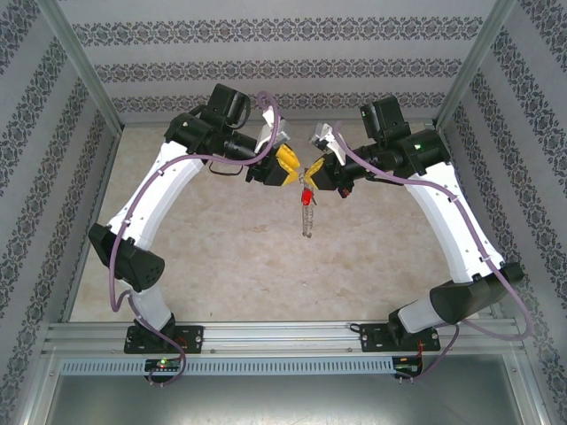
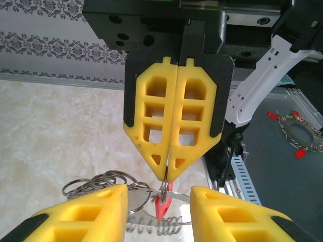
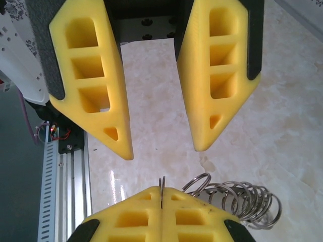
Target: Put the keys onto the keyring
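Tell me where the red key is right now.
Top view, centre, mid-air: the red key hangs under the thin ring pinched in the right gripper, facing the open left gripper.

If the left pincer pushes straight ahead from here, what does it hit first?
Probably the small metal ring pinched in the shut right pincer, with the red key hanging under it, straight ahead of the open left pincer. Depth is unclear.

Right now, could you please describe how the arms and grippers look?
The left arm and right arm are white shells with black joints and looping purple cables. The left gripper and right gripper have yellow wedge-shaped fingers with rectangular cut-outs on black backing.
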Controlling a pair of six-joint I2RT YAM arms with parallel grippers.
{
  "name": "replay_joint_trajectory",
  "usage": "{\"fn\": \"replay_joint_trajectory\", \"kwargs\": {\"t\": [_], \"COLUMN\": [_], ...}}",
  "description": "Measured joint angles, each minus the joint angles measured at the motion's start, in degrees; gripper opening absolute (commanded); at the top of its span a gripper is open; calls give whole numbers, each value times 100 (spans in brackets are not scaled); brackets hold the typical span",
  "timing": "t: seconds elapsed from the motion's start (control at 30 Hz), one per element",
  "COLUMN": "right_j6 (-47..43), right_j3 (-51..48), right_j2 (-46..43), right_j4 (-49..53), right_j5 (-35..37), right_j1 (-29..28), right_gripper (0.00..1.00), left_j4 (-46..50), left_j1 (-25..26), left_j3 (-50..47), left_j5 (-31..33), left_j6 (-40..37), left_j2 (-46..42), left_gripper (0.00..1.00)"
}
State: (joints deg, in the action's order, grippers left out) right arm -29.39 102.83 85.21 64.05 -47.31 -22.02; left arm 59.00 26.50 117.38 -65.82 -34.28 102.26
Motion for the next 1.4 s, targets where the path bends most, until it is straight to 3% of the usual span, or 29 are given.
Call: {"fn": "replay_joint_trajectory", "kwargs": {"t": [0.83,1.23,1.3,1.4], "right_j6": [-15,50,68,197], "right_j3": [20,20,20,-2], "right_j2": [7,2,0,-33], "right_j4": [-133,-205,-208,-251], "right_j5": [59,109,127,151], "right_j1": [0,2,2,17], "right_gripper": [0,0,0,23], "left_j4": [0,46,48,13], "left_j1": [98,129,125,125], "left_j3": [2,2,2,0], "left_j5": [-282,-319,-315,-321], "left_j6": [20,2,0,24], "left_j2": [293,328,328,328], "left_gripper": [31,1,0,0]}}
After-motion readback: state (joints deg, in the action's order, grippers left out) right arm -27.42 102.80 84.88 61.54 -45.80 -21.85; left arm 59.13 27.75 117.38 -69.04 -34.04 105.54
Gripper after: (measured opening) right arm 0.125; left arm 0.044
